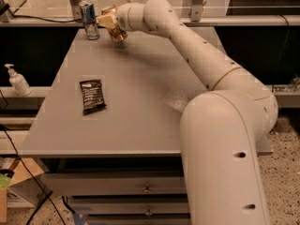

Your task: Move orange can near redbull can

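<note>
The camera view looks down on a grey table (140,97). The robot's pale arm (197,50) rises from a bulky base at the near right and stretches across to the table's far left corner. At its end the gripper (111,26) hangs just above the far edge of the tabletop. It is starting to open around the orange can (118,34), which is tilted, with the copper body showing below the yellowish claw parts. A faint shadow lies on the surface right under the can.

The redbull can (88,18) stands upright at the far left corner of the table, just to the left of the gripper and the orange can. The two cans are close together but not touching.

A black snack packet (92,96) lies flat on the left half of the table, nearer the camera and well apart from both cans. Off the table to the left, a white pump bottle (18,81) stands on a lower ledge. Drawers (145,189) with small handles sit under the table's near edge.
</note>
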`<state>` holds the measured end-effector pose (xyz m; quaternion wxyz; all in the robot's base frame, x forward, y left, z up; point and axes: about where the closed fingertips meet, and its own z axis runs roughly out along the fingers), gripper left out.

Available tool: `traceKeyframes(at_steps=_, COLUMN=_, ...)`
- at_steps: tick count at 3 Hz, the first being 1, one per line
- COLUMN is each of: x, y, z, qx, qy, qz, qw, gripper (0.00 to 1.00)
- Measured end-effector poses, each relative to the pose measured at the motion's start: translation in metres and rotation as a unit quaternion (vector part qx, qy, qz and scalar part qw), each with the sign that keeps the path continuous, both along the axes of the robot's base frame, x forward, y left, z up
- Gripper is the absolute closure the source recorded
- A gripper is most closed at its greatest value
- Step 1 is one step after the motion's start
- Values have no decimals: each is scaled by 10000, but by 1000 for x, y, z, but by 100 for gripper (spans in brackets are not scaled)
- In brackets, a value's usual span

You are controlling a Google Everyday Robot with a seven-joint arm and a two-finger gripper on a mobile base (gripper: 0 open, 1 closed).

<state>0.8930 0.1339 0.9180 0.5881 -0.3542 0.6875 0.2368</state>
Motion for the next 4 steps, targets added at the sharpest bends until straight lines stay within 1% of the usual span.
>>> traceKeyframes(at_steps=1, x=7, y=-8, z=1, qx=417, qy=9, qz=-218, qw=9989, gripper=71)
traceKeyframes(at_steps=2, x=9, y=-13, z=3, qx=679, qy=-18, qz=-325, qw=9972, gripper=50)
traceKeyframes(at_steps=4, x=9, y=-17, z=9, qx=859, qy=-141, qz=-400, qw=9954, gripper=4)
